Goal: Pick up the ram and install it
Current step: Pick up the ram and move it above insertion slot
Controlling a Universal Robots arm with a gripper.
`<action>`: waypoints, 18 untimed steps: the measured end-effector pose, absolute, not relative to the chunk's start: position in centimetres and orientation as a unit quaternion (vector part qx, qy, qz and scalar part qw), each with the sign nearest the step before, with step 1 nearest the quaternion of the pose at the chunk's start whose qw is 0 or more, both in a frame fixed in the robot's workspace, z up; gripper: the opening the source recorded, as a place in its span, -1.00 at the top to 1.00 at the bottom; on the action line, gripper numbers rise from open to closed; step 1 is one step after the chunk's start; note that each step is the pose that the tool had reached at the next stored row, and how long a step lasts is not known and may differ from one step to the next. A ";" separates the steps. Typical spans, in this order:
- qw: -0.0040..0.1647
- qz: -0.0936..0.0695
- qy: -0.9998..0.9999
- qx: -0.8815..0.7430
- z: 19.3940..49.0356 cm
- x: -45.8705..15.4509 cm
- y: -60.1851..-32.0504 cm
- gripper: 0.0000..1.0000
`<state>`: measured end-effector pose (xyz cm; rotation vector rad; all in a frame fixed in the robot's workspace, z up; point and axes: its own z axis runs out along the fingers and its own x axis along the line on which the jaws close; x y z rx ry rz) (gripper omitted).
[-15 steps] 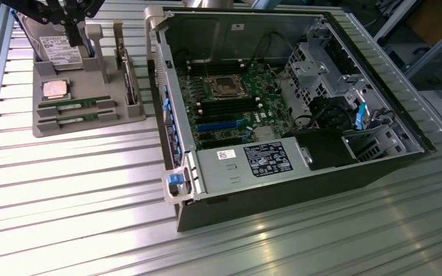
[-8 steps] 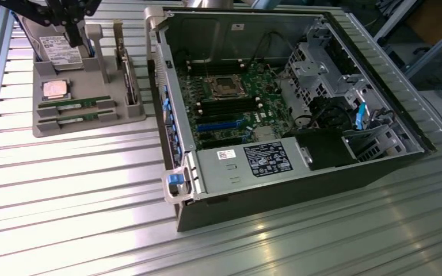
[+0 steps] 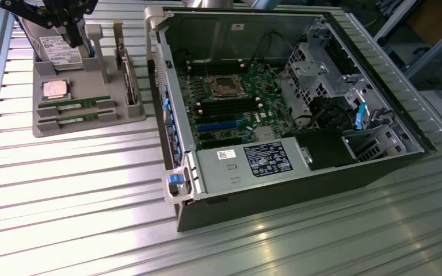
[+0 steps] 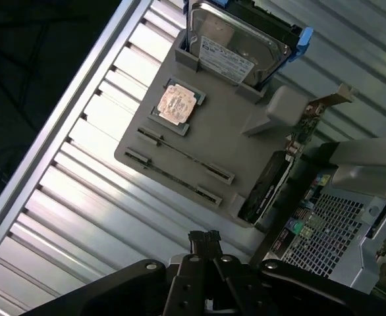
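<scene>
Two rams lie side by side in the slots of a grey holder (image 3: pixel 90 129): one ram (image 3: pixel 75 105) behind, the other ram (image 3: pixel 73 120) in front. In the wrist view they show edge-on as thin strips, ram (image 4: pixel 183 154) and ram (image 4: pixel 171 176). My gripper (image 3: pixel 75 39) hangs high above the holder's back end, near the hard drive (image 3: pixel 54 44). Its dark fingers meet at the gripper tip (image 4: pixel 205 238), shut, with nothing between them. It stands well apart from both rams.
The open computer case (image 3: pixel 182 155) lies at the exterior view's right of the holder, with the motherboard (image 3: pixel 232 115) and its black memory slots exposed. The holder also carries a square CPU (image 3: pixel 55 89) and an upright expansion card (image 3: pixel 131 80). A ribbed metal table (image 3: pixel 67 190) lies beneath everything.
</scene>
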<state>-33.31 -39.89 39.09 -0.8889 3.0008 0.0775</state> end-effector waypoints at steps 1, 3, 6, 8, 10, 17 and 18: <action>0.005 0.025 0.957 -0.288 39.1 -33.3 -39.9 0.79; 0.005 0.025 0.954 -0.300 39.1 -33.3 -39.9 0.79; 0.005 0.025 0.949 -0.313 39.1 -33.3 -39.9 0.79; 0.004 0.025 0.946 -0.323 39.1 -33.3 -39.9 0.79; 0.004 0.025 0.942 -0.334 39.1 -33.3 -39.9 0.79; 0.003 0.025 0.931 -0.363 39.1 -33.3 -39.9 0.79; 0.003 0.025 0.929 -0.369 39.1 -33.3 -39.9 0.79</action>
